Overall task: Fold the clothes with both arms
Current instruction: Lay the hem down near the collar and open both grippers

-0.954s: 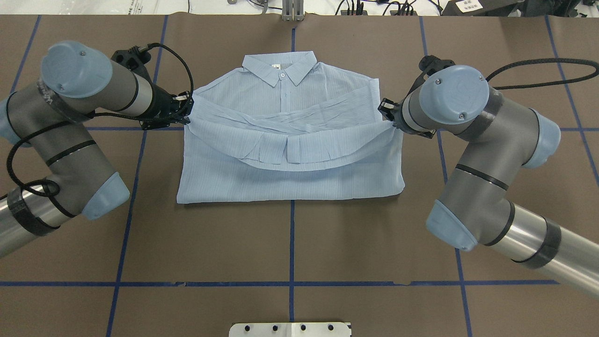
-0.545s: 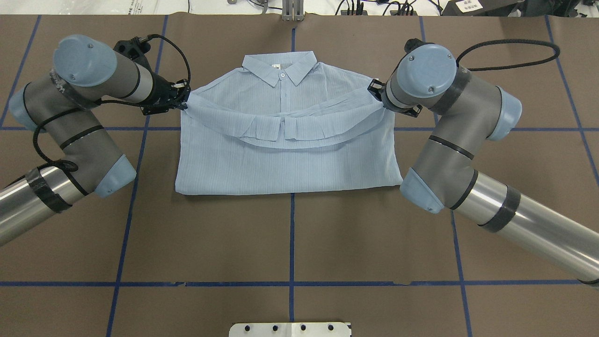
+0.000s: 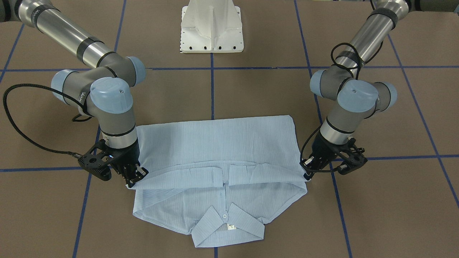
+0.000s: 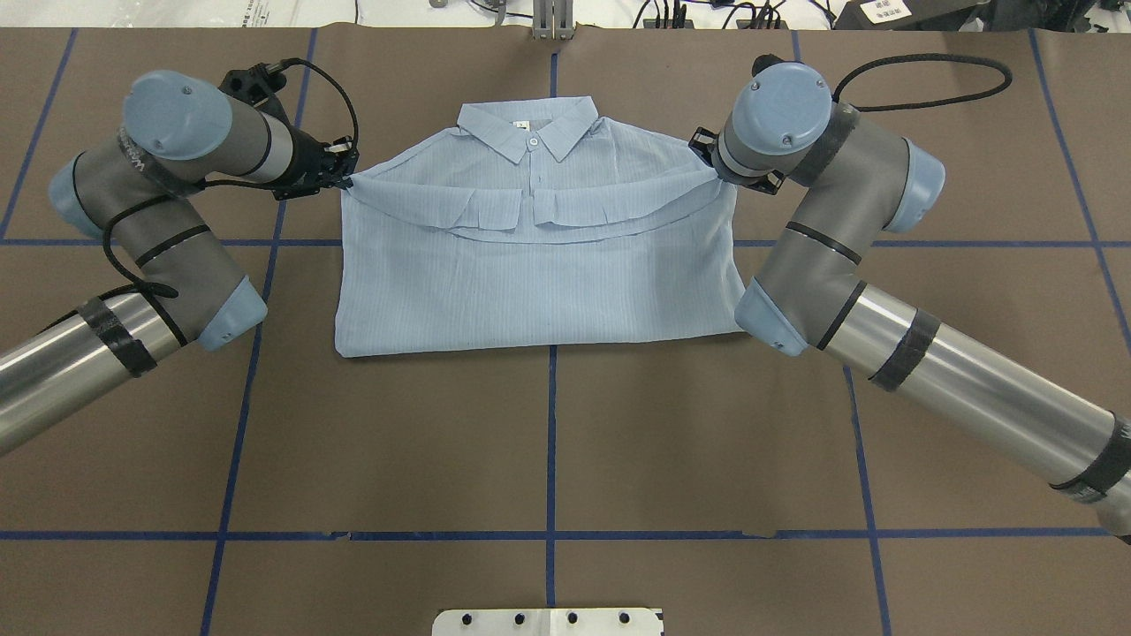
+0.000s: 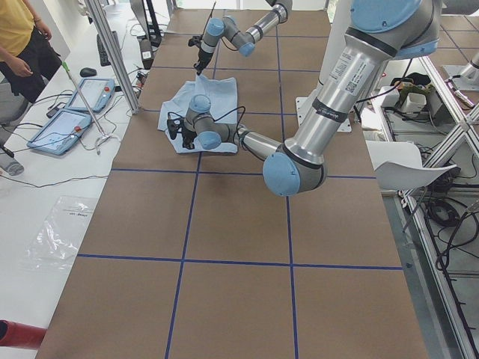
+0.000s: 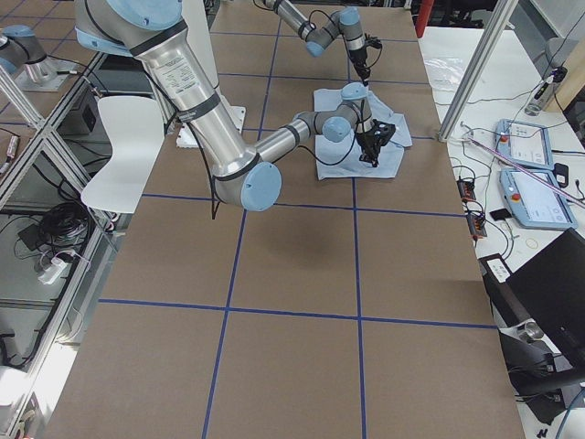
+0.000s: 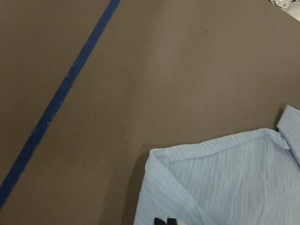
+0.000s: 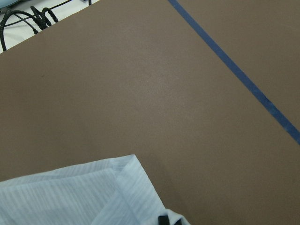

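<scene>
One thin, fine-striped pale blue shirt [image 4: 539,283] lies near the far edge of the bench [image 4: 548,442]; left pincer [image 4: 343,179] and right pincer [image 4: 711,172] each clamp one fabric corner.

- Pale blue striped shirt [image 4: 539,283] is laid flat on the table [image 4: 548,442], with its collar [image 4: 530,126] at the far side.
- A folded layer is held up across the chest.
- That layer's end corners are pinched by left claw [image 4: 343,179] and right claw [image 4: 714,170].
</scene>
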